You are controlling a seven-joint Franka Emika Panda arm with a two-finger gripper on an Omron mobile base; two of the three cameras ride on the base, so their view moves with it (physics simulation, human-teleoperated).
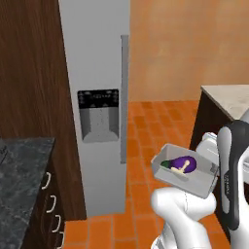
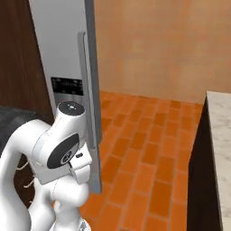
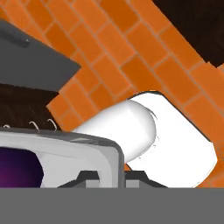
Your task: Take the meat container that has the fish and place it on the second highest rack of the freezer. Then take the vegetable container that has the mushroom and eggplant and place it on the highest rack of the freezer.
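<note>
i hold the tray [image 1: 187,171] with the eggplant [image 1: 185,163] by its rim, gripper [image 3: 106,176] clenched, above the floor beside the closed freezer [image 1: 99,97]. i should keep it level.

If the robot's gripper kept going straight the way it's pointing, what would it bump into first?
Probably the orange tile floor. The gripper, shut on the wall of the vegetable container, looks past the robot's own white arm at floor, though depth is hard to judge.
</note>
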